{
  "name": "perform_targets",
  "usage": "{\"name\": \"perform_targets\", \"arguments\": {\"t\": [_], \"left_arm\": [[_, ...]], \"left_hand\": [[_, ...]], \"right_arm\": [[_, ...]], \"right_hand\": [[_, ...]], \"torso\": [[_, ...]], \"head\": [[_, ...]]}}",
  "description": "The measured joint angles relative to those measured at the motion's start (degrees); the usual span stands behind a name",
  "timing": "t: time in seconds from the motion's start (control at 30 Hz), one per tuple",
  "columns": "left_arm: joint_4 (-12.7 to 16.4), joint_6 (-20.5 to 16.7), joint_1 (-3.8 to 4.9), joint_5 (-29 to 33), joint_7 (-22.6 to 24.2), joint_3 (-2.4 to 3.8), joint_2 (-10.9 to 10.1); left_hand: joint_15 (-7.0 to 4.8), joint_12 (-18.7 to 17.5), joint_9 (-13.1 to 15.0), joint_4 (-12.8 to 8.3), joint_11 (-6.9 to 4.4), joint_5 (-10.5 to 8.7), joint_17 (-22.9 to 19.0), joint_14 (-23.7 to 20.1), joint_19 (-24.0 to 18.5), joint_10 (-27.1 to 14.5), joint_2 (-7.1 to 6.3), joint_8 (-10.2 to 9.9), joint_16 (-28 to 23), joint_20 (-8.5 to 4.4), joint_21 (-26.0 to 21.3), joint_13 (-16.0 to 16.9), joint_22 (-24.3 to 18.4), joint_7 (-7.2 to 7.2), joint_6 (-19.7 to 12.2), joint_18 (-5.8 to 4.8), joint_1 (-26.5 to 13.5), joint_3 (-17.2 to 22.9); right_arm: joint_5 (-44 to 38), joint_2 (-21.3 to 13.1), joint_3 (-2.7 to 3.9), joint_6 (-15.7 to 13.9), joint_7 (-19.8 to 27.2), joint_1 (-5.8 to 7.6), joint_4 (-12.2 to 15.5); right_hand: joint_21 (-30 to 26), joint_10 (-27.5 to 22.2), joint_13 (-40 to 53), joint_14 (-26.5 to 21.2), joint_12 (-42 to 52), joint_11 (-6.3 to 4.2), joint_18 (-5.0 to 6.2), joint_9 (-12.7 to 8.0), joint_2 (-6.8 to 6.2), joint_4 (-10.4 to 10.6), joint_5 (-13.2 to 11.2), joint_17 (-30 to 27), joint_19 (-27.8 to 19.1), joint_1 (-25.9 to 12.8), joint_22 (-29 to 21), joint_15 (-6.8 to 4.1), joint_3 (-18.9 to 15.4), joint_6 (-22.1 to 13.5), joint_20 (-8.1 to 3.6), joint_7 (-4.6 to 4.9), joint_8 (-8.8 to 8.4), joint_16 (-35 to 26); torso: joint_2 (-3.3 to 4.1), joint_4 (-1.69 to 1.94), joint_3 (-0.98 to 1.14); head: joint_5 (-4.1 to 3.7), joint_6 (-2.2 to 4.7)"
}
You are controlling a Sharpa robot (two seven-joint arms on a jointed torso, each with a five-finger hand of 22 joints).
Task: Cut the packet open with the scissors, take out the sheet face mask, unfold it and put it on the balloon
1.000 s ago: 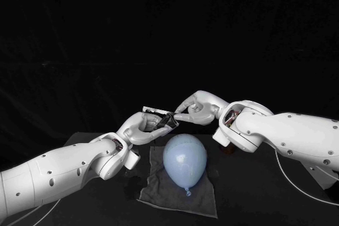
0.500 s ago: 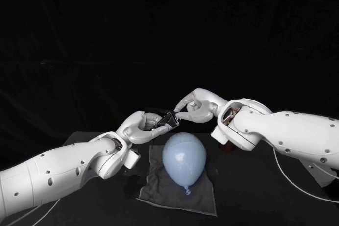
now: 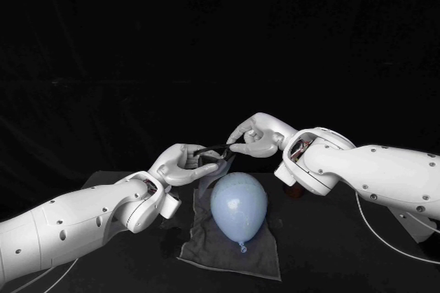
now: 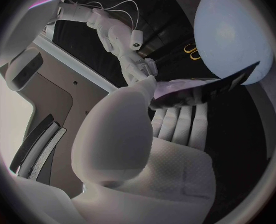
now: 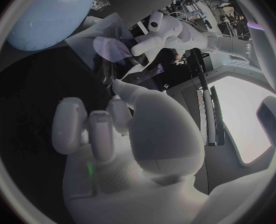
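Observation:
The pale blue balloon lies on a grey cloth, and it appears again in the wrist views. Just above its far end, my left hand grips the dark packet between thumb and fingers. My right hand is right beside it and pinches the packet's edge; a thin translucent sheet, the face mask, hangs out of the packet towards the balloon. The scissors, with orange handles, lie on the table beyond the balloon.
The grey cloth covers the middle of the black table. A small reddish-brown thing, which may be the scissors' handles, lies right of the balloon under my right forearm. Bare table lies to both sides of the cloth.
The packet has turned from face-on to nearly edge-on in my left hand. A translucent sheet now hangs from the packet towards the balloon.

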Motion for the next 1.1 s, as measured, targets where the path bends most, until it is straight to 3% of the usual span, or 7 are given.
{"name": "perform_targets", "arguments": {"t": [0.1,0.33,0.87,1.0,1.1], "left_arm": [[-0.01,-0.06,0.02,0.21,-0.24,0.02,-0.03],[-0.38,-0.24,0.02,0.19,-1.68,0.02,0.05],[-1.73,-0.26,0.0,-1.06,-6.61,-0.28,0.65],[-2.33,-0.35,-0.05,-1.39,-7.65,-0.48,0.87],[-3.03,-0.66,-0.17,-1.64,-8.6,-0.65,1.29]], "left_hand": [[0.33,0.0,-0.36,0.28,0.48,0.0,-0.11,-0.63,-0.24,-1.02,-0.51,-0.78,-0.27,-0.11,-0.26,0.05,0.0,-0.18,-0.98,-0.88,-0.51,-2.06],[0.33,0.0,-0.63,0.9,0.89,0.0,-0.03,-0.63,-0.24,-1.98,-0.46,-1.54,-0.61,-0.11,-0.48,0.19,0.01,-0.18,-0.98,-0.89,-0.46,-7.57],[0.53,0.0,-1.36,1.77,1.13,0.0,0.51,-0.83,0.43,-4.37,4.19,-3.64,-1.57,-0.06,-0.87,0.18,0.06,-0.39,-2.22,-0.88,3.72,-22.27],[0.53,0.0,-1.56,1.8,1.05,0.0,0.51,-0.83,0.5,-4.46,4.43,-3.96,-1.57,0.01,-0.87,0.18,0.05,-0.49,-2.92,-0.89,3.96,-23.48],[0.53,0.34,-1.5,1.56,1.05,0.0,0.66,-0.83,1.03,-4.46,5.69,-3.96,-1.57,-0.11,-0.87,0.18,0.08,-0.5,-2.92,-0.89,5.23,-23.71]], "right_arm": [[0.0,-0.06,0.0,-0.56,0.0,-0.01,0.1],[0.21,-0.23,0.0,-2.2,0.0,-0.02,0.52],[0.66,-0.34,0.22,-4.88,-0.04,-0.02,1.09],[0.68,-0.37,0.29,-5.18,-0.05,-0.02,1.25],[0.68,-0.38,0.38,-5.41,-0.05,-0.02,1.36]], "right_hand": [[0.0,0.0,-0.03,0.0,0.01,-0.01,0.0,0.0,-0.08,-0.29,0.14,0.0,0.0,-0.51,0.0,0.0,0.32,-0.02,0.0,-0.01,0.15,0.14],[0.0,0.02,-0.07,0.01,0.01,-0.02,-0.01,0.01,-0.08,-0.39,0.26,0.0,0.0,-0.51,0.01,-0.01,0.69,-0.14,0.0,-0.05,0.16,0.25],[-0.01,0.1,-0.12,0.19,0.0,-0.3,-0.02,0.01,-0.23,-0.63,0.25,-0.04,-0.02,-1.13,0.05,-0.19,0.93,-0.51,0.01,-0.1,1.47,0.22],[-0.01,0.1,-0.07,0.06,-0.03,-0.3,-0.02,0.02,-0.3,-0.63,0.25,-0.04,-0.02,-1.21,0.04,-0.33,0.93,-0.58,0.01,-0.05,1.47,0.19],[-0.02,0.1,-0.04,0.04,-0.12,-0.31,-0.02,0.02,-0.37,-0.79,0.24,-0.01,-0.02,-1.28,0.04,-0.35,1.08,-0.68,0.01,-0.11,1.47,0.1]], "torso": [[0.01,0.0,0.02],[0.0,-0.03,0.03],[0.0,-0.01,0.01],[0.0,-0.01,0.0],[0.0,-0.01,0.0]], "head": [[0.0,0.04],[-0.01,0.07],[0.1,0.07],[0.15,0.09],[0.24,0.13]]}}
